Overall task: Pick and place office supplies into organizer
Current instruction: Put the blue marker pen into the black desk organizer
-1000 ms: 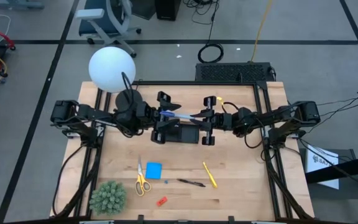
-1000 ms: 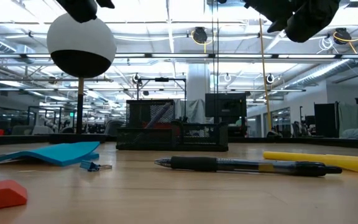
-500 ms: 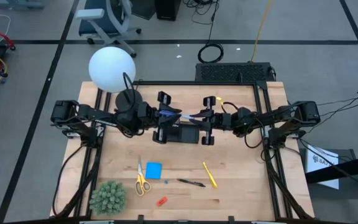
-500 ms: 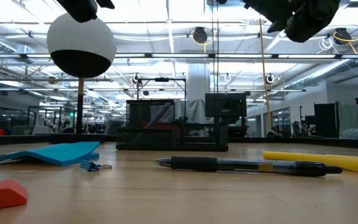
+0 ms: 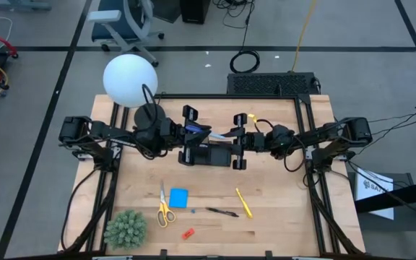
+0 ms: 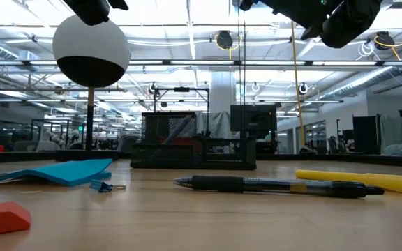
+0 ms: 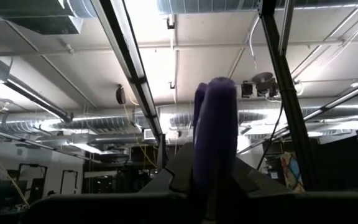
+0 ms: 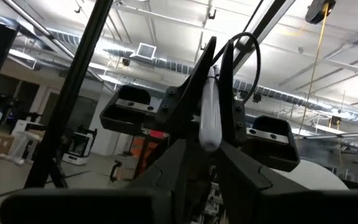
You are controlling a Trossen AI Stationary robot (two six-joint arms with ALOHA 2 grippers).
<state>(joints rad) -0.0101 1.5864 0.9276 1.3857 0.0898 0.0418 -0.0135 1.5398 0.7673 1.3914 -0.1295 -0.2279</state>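
Handover entry. Over the last second the left tool (image 5: 196, 136) has closed onto the bluish-purple pen (image 5: 209, 133). Its wrist view shows the pen's barrel clamped between the two dark fingers (image 7: 185, 171).

The right tool (image 5: 231, 139) sits at the pen's other end. Whether it grips or has let go I cannot tell.

The pen hangs in the air between the two tools, high above the organizer (image 5: 215, 154), which stands mid-surface, toward the far edge.

Judgement: the pen is passing from the right arm to the left, and the drop into the organizer is not yet done.

Waiting near the near edge: scissors (image 5: 163, 208), note pad (image 5: 178, 197), yellow pen (image 5: 244, 202), black pen (image 5: 222, 212), red piece (image 5: 188, 233).
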